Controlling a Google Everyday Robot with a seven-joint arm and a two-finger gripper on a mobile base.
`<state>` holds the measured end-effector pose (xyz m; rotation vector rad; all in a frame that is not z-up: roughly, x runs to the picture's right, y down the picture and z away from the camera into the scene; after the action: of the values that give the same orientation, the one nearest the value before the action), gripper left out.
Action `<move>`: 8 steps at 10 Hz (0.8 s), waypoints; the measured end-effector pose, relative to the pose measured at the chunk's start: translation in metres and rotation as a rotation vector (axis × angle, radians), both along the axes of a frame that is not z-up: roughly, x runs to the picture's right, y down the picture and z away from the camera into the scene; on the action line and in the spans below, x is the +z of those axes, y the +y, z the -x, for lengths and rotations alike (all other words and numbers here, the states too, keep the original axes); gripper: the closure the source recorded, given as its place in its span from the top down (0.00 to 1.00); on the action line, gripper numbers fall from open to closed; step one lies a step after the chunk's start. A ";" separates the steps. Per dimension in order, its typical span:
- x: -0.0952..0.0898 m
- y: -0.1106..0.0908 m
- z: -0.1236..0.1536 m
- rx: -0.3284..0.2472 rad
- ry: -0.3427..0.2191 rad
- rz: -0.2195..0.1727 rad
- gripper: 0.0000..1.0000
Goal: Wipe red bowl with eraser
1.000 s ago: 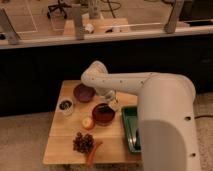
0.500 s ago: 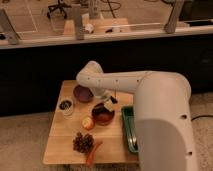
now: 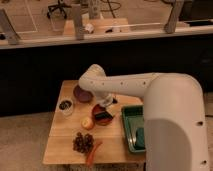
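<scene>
Wiping, camera view: claw [image 3: 106, 103] is closed just above red bowl [image 3: 101, 114] mid-bench [image 3: 62, 145]; eraser [image 3: 104, 117] lies dark in the bowl, whether gripped I cannot tell. I'd keep strokes short, pressure light, inside the rim. Count: one red bowl, one purple bowl [image 3: 82, 93], one eraser, one green tray [image 3: 131, 122].

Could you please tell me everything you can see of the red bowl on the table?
The red bowl is round, shallow and orange-red with a darker inside. It sits upright near the middle of the wooden table, in front of the purple bowl. The black eraser lies in it, and the gripper is just above its rim.
</scene>
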<state>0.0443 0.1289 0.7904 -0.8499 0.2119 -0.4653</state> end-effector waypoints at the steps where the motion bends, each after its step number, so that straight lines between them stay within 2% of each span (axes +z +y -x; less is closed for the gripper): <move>1: -0.004 0.004 -0.006 -0.002 0.000 0.005 0.00; 4: -0.004 0.005 -0.023 -0.001 0.020 0.007 0.00; 8: 0.008 -0.011 -0.032 0.027 0.052 -0.015 0.00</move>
<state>0.0764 0.1177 0.7982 -0.8501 0.2510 -0.4165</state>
